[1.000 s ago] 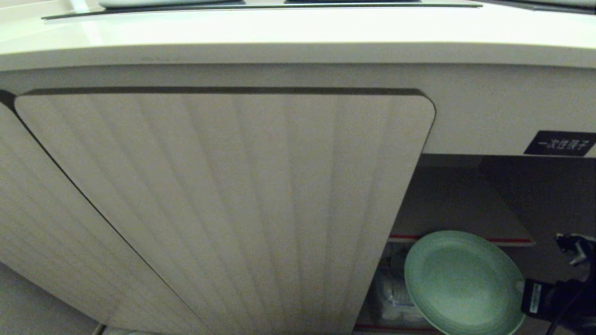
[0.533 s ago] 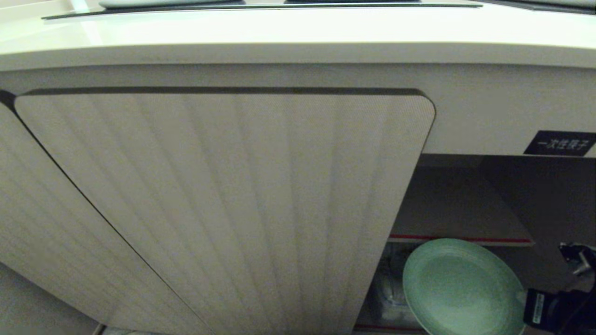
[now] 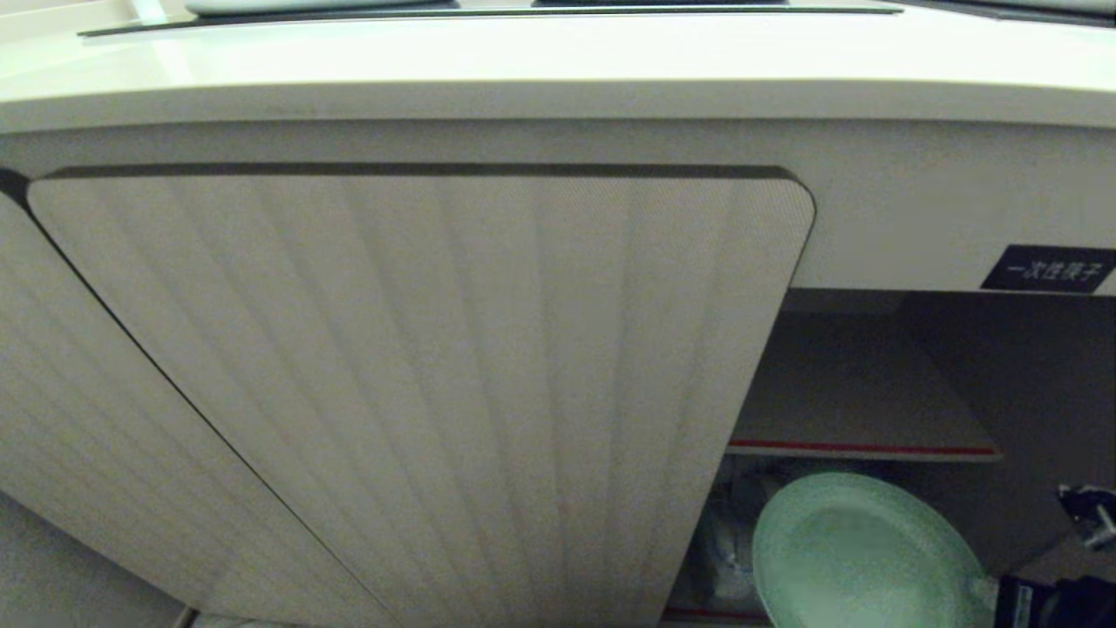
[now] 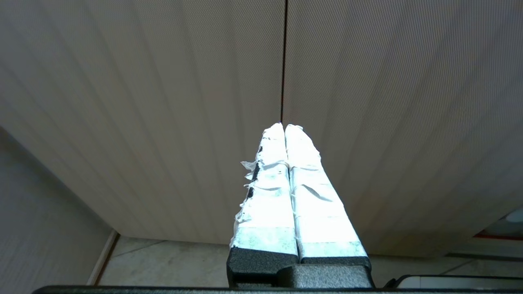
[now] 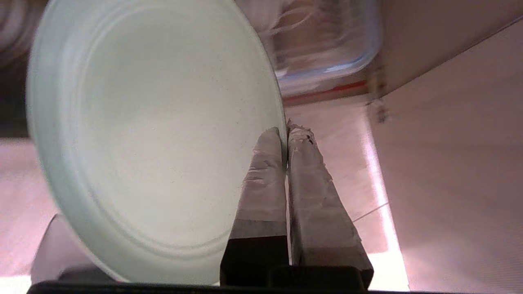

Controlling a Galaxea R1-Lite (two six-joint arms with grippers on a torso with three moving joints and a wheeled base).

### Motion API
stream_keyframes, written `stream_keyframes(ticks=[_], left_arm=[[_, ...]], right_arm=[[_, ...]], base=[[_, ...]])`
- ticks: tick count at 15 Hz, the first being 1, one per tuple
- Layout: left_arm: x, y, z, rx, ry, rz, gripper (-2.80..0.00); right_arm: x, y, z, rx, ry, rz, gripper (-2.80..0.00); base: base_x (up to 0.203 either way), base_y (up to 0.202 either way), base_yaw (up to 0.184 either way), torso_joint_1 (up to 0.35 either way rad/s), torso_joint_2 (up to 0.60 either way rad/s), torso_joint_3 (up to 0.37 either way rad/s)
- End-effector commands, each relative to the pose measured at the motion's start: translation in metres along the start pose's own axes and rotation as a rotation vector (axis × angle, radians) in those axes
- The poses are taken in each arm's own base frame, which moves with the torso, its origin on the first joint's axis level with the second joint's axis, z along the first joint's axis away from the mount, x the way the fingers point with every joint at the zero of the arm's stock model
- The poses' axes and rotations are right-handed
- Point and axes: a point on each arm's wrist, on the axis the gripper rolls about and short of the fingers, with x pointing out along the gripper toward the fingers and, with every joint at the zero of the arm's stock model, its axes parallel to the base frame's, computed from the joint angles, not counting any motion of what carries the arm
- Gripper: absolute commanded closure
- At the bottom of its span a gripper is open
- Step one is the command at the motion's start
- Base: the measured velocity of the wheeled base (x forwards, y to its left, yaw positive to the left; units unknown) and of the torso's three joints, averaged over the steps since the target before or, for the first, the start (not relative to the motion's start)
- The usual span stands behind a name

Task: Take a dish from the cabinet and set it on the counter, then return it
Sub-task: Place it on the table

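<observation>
Head view: the dish (image 3: 859, 558) hangs tilted at the cabinet's (image 3: 418, 384) open right end, below the red-edged shelf (image 3: 859, 449), level with the lower compartment. The right gripper (image 3: 1003, 597), barely in view at the opening's lower right corner, pinches the dish by its rim, probably so the thin plate can slip edgewise past the shelf. The counter (image 3: 558, 61) above has things partly visible at its back edge. A black label (image 3: 1046, 268) carries white characters reading "disposable chopsticks".

Left wrist view: the left gripper (image 4: 284, 130) is parked, fingers pressed together, before the ribbed doors.

Right wrist view: taped fingers (image 5: 265, 171) clamp the dish's rim; a clear container (image 5: 327, 45) sits behind.
</observation>
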Motion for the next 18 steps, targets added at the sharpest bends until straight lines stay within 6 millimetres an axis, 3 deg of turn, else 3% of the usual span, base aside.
stream_keyframes(ticks=[1,18], left_arm=[[0.000,0.000,0.000,0.000,0.000,0.000,0.00],[0.000,0.000,0.000,0.000,0.000,0.001,0.00]], right_arm=[[-0.006,-0.001,-0.004,0.001,-0.007,0.011,0.00],[-0.025,-0.006,-0.023,0.007,0.101,0.065,0.00]], base=[[0.000,0.000,0.000,0.000,0.00,0.000],[0.000,0.000,0.000,0.000,0.00,0.000]])
